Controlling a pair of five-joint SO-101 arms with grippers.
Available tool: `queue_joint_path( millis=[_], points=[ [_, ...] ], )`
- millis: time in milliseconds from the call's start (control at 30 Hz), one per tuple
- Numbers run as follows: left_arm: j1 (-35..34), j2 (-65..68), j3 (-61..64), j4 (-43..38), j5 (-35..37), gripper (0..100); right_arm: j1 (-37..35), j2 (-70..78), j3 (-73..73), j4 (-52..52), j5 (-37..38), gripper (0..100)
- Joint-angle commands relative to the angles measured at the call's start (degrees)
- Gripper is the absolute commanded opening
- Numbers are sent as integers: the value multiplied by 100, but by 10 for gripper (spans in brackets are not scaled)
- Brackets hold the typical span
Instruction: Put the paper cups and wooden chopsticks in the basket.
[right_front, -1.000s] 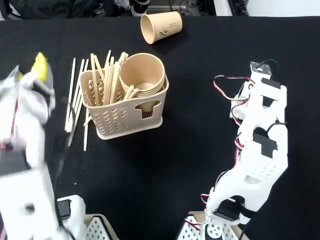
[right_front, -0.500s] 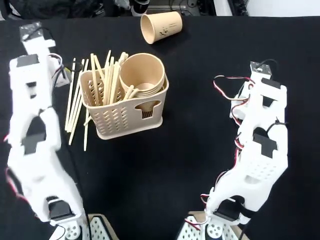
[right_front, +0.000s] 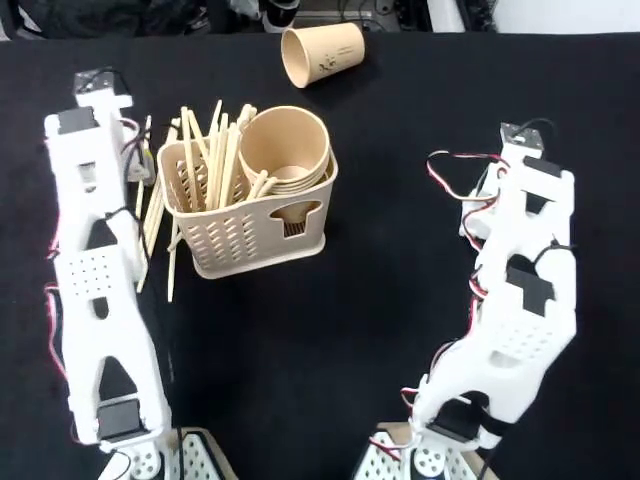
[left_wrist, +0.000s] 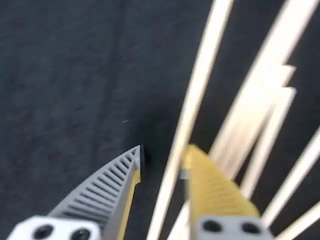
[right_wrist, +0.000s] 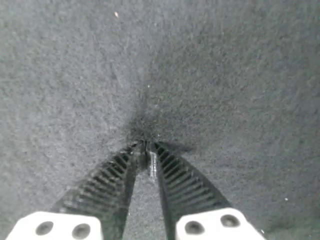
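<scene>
Now the left claw (left_wrist: 163, 152) is open, with one wooden chopstick (left_wrist: 197, 95) lying between its two sides, ready to be pinched. More loose chopsticks (right_front: 153, 215) lie on the desk (right_front: 350, 300) just beside the basket (right_front: 250, 235), which already holds stacked paper cups (right_front: 285, 145). One cup (right_front: 322, 52) lies tipped over, well apart. The right claw (right_wrist: 147, 150) is closed on nothing, parked out of the way.

On table (right_front: 400, 120), basket (right_front: 255, 235) holding stacked cups (right_front: 285, 145) and chopsticks (right_front: 210, 155), loose chopsticks (right_front: 155, 218) just left, perhaps touching it, fallen cup (right_front: 322, 53) behind.
</scene>
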Motion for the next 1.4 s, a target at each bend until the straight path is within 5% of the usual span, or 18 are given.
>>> queue_joint_path(
  millis=[0, 467, 633, 933, 1100, 1367],
  points=[
    [-338, 387, -1490, 440, -44, 49, 9, -136, 31, -18, 26, 12],
    [-453, -2057, -1297, 1037, 607, 27, 9, -136, 22, -18, 18, 12],
    [-505, -3701, 629, 1037, 1345, 28, 9, -136, 13, -18, 35, 12],
    [-75, -6752, 3749, 589, 1371, 28, -9, -136, 22, -18, 44, 12],
    [-66, -8659, 6343, -721, 1407, 28, -9, -136, 22, -18, 44, 12],
    [462, -12941, 11099, -4554, 1389, 28, -9, -136, 22, -18, 44, 12]
  ],
)
